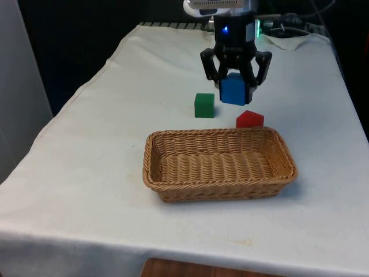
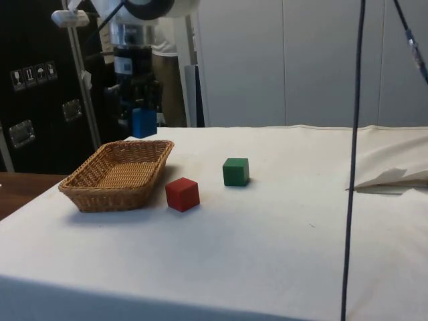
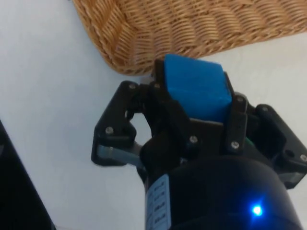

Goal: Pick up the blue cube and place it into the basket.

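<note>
Gripping the blue cube (image 1: 233, 90) between its two fingers, the black gripper (image 1: 235, 81) hung above the table, the cube lifted clear of the white cloth (image 1: 98, 150). In the front view it hovered behind the wicker basket (image 1: 153, 164), short of its far rim; the wrist view showed the basket's (image 3: 124, 43) woven corner just beyond the held cube (image 3: 196, 86). A green cube (image 1: 204, 105) and a red cube (image 1: 249, 119) sat on the cloth near each other, the red one close beside the basket's far wall. The cloth lay mostly smooth, with a rumpled fold (image 2: 394, 177) at the side view's right. Dark cabinets (image 2: 33, 80) and pale wall panels (image 2: 287, 60) stood behind the table, and a black cable (image 2: 352, 160) hung down in front
</note>
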Available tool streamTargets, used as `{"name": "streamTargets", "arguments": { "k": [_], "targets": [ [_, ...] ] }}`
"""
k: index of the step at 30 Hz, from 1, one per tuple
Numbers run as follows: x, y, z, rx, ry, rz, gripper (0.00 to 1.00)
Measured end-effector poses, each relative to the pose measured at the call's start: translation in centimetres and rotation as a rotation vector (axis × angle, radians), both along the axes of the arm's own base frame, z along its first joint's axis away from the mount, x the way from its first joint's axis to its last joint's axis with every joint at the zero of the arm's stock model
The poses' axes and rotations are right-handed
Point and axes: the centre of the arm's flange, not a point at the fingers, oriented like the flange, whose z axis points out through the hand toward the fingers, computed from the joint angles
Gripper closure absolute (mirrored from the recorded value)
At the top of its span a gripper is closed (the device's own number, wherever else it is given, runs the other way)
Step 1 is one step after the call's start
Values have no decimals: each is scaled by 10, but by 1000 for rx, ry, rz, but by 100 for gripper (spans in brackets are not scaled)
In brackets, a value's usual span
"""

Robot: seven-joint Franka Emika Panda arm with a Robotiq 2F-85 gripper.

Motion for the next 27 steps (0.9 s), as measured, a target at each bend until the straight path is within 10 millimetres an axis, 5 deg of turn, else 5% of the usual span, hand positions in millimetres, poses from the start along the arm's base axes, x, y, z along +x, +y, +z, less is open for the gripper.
{"name": "streamTargets", "arguments": {
  "k": [27],
  "targets": [
    [59,-9,-45,-16,-25,110,100]
  ]
}}
